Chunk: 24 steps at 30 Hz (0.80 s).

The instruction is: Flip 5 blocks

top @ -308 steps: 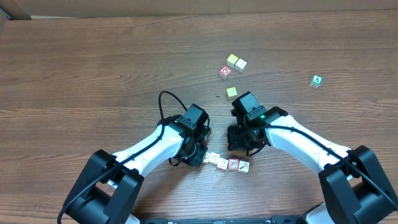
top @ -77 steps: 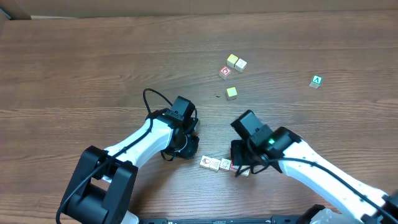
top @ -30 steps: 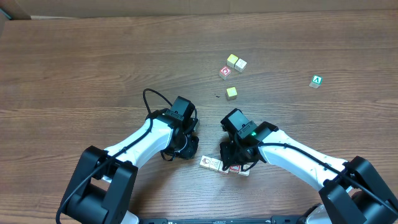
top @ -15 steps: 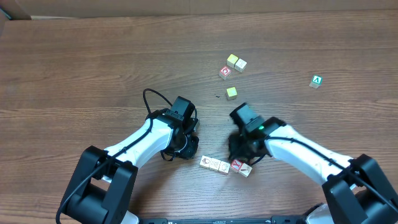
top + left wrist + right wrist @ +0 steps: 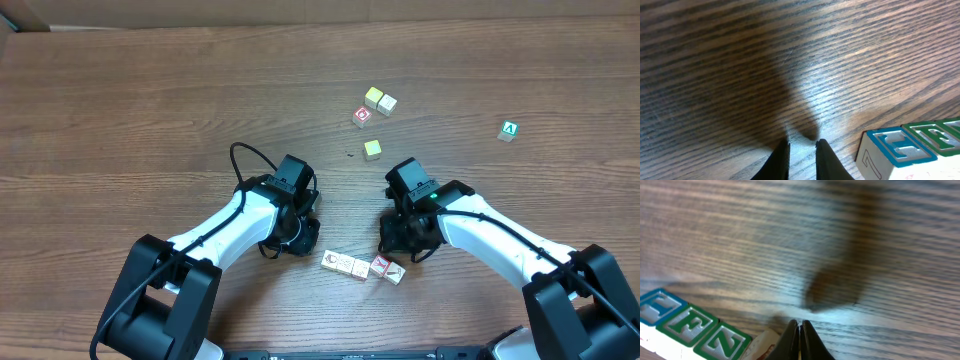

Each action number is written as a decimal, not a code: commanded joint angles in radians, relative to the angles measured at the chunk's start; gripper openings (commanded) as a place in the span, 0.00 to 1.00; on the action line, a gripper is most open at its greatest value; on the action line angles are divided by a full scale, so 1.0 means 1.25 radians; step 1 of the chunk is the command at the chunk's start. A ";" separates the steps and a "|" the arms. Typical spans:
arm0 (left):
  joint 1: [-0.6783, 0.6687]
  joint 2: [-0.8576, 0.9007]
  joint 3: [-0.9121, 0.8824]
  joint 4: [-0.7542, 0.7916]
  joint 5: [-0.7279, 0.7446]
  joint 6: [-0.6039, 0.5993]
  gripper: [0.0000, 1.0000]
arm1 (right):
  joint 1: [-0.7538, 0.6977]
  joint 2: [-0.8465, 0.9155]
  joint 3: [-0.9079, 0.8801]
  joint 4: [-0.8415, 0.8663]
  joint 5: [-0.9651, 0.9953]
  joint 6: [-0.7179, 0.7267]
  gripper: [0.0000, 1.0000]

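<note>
Since a second ago my right hand [image 5: 398,240] has moved sideways off the row of blocks [image 5: 362,267], fingers together, empty. Left hand [image 5: 303,238], left of the row, nearly closed, empty. Flips done: I cannot tell.

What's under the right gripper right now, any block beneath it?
Only bare table under the right gripper, which is shut and holds nothing. The row of blocks sits just beside it. The blocks' undersides are hidden.
</note>
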 commanded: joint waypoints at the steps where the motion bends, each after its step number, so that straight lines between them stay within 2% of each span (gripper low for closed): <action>1: 0.004 0.010 -0.002 0.002 -0.011 -0.011 0.13 | 0.022 0.006 0.018 0.002 -0.016 -0.035 0.06; 24: 0.004 0.010 -0.002 -0.003 -0.011 -0.014 0.13 | 0.070 0.006 0.016 -0.030 -0.045 -0.034 0.06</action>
